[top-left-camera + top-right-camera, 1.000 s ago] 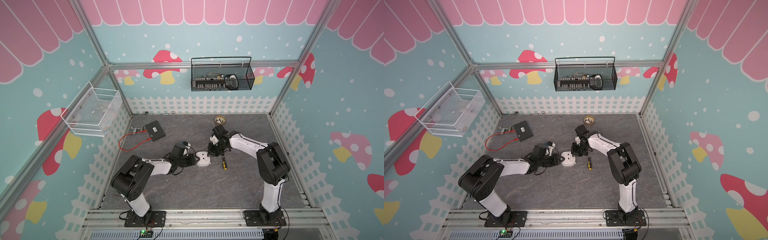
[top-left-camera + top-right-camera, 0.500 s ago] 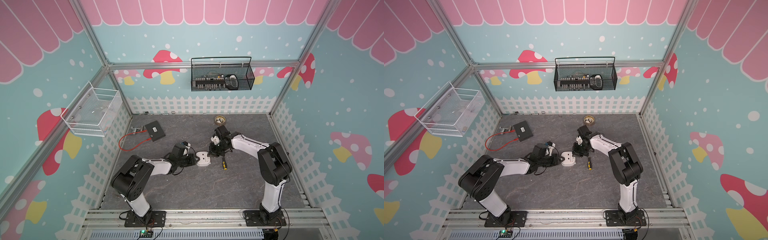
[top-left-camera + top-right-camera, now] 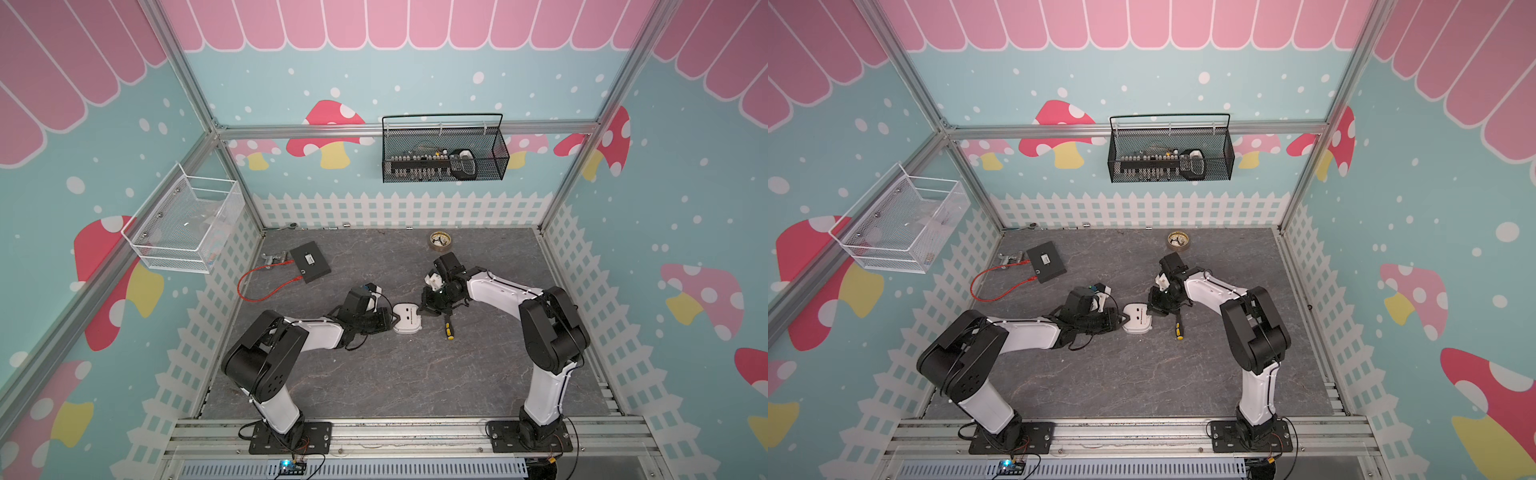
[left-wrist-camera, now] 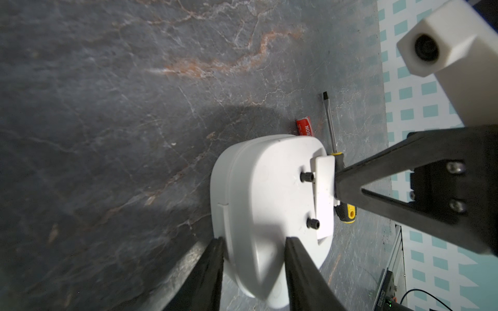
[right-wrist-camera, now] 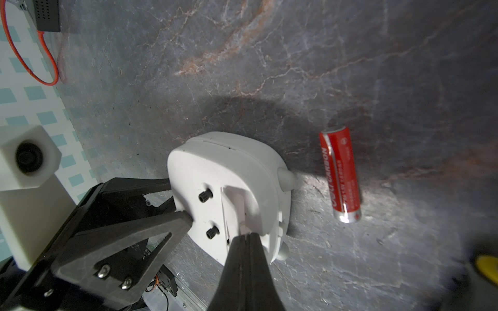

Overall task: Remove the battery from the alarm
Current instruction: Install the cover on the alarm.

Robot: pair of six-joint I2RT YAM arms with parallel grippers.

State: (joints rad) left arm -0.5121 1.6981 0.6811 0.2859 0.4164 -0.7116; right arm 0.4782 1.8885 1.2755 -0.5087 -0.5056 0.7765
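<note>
Jaws of the left gripper (image 4: 253, 242), nearest to me, are standing partway open and clamping the rim of the alarm (image 3: 407, 319), which is lying back-up on the table (image 3: 374, 374) between the two arms. Just past it the right gripper (image 5: 246, 236) is pressing its tightly closed, seemingly empty tips against a raised white flap (image 5: 235, 200) on that back. Beside the alarm, on the side away from the left gripper and not touching it, the battery (image 5: 340, 175) is lying loose on the table, with the screwdriver (image 3: 448, 326) resting close by. So the main job is looking done to me: the battery is sitting outside the alarm, and what is remaining is probably only shutting the flap and letting go. The recess is hiding behind the flap and the gripper's tips, so I am not managing to confirm that it is empty, nor to tell whether the alarm is lying flat or tipping slightly. From above, the right gripper is covering the battery entirely. Farther back, a compass-like disc (image 3: 439, 240) and a black box (image 3: 310, 262) are sitting apart from everything.
</note>
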